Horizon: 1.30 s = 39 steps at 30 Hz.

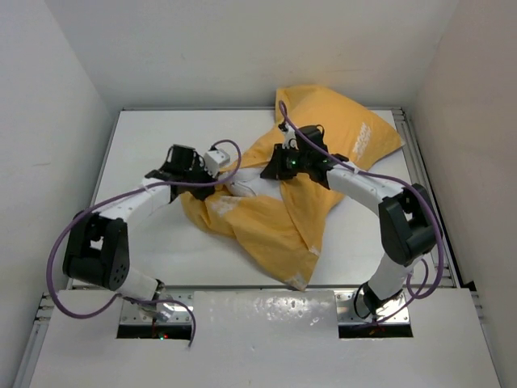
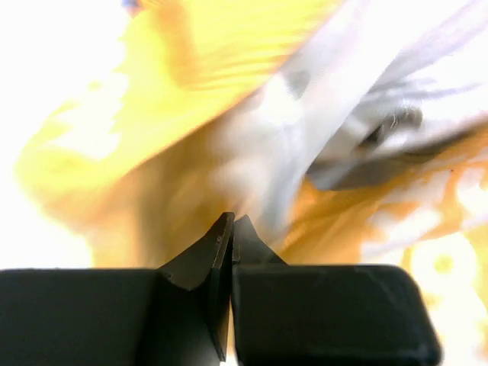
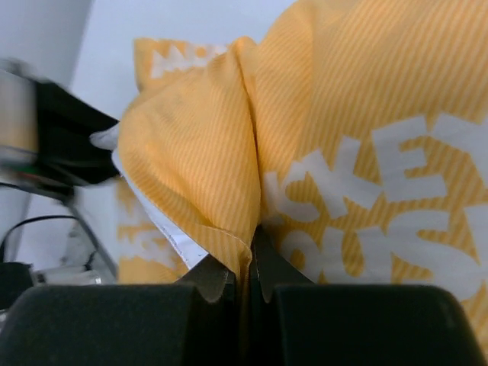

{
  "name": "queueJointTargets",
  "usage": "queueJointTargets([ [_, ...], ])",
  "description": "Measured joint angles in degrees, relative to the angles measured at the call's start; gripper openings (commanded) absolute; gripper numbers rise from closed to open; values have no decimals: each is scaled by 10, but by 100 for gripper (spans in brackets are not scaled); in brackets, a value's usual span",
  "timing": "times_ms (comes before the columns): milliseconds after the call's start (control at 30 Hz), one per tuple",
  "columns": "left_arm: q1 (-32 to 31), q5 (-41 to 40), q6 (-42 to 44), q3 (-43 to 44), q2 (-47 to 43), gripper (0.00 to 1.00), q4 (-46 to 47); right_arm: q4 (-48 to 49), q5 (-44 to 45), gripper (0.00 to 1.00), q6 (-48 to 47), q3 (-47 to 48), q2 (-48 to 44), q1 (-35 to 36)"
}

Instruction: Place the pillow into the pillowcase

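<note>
Pillowcase (image 1: 275, 226), orange-yellow side up, sprawls over the middle and right of the table (image 1: 161, 137). Its far right corner is plump and rounded, and its near part lies flat and crumpled. The pillow does not show plainly from above. Going by that swollen corner, most of it is probably already inside. The blurred white cloth (image 2: 320, 84) in the left wrist view may be a part of it that is not yet covered, though I cannot be sure.

The right gripper (image 3: 245, 267) is pinched tight on a raised fold of the orange fabric, with a white edge showing just beside the fold. The left gripper (image 2: 231, 229) sits at the case's left edge with its fingertips together. The picture is too smeared to tell whether any cloth is caught between them.

The step in hand looks like drawing the case over the last of the pillow. The next move probably calls for the right arm to let go of the hem. The left arm needs a sure grip on the opposite lip, so the mouth can be pulled toward the near side without the filling dragging along.
</note>
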Motion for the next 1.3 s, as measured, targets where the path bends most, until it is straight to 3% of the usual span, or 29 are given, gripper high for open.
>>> queueJointTargets([
  [100,35,43,41,53,-32,0,-56,-28,45,0,-31,4,0,-2],
  [300,68,209,182,186,-97,0,-186,-59,118,0,-58,54,37,-2],
  [500,71,272,223,194,-103,0,-259,-81,147,0,-77,82,75,27],
  [533,72,275,217,193,-103,0,-257,-69,147,5,-87,73,71,33],
  [667,72,274,190,163,-110,0,-224,26,108,53,-134,-39,4,46],
  [767,61,252,198,120,-122,35,-212,50,64,89,-165,-94,-61,47],
  [800,54,239,207,108,-123,53,-212,44,56,99,-173,-96,-74,47],
  [867,45,218,222,95,-124,72,-219,26,48,99,-187,-92,-97,46],
  [900,41,211,227,94,-124,86,-224,14,47,99,-190,-88,-104,45],
  [1033,38,196,216,105,-126,97,-217,-33,47,99,-186,-71,-131,25],
  [1067,39,192,204,112,-126,98,-209,-46,47,93,-183,-66,-140,14],
  [1100,41,189,188,118,-127,75,-195,-59,47,76,-180,-60,-149,2],
  [1133,44,186,165,125,-127,19,-179,-70,45,1,-177,-56,-159,-11],
  [1167,49,185,147,131,-128,0,-162,-80,41,0,-173,-53,-170,-25],
  [1233,62,185,128,139,-128,0,-131,-103,27,0,-143,-53,-195,-64],
  [1300,69,182,128,139,-125,0,-119,-111,10,60,-112,-73,-226,-110],
])
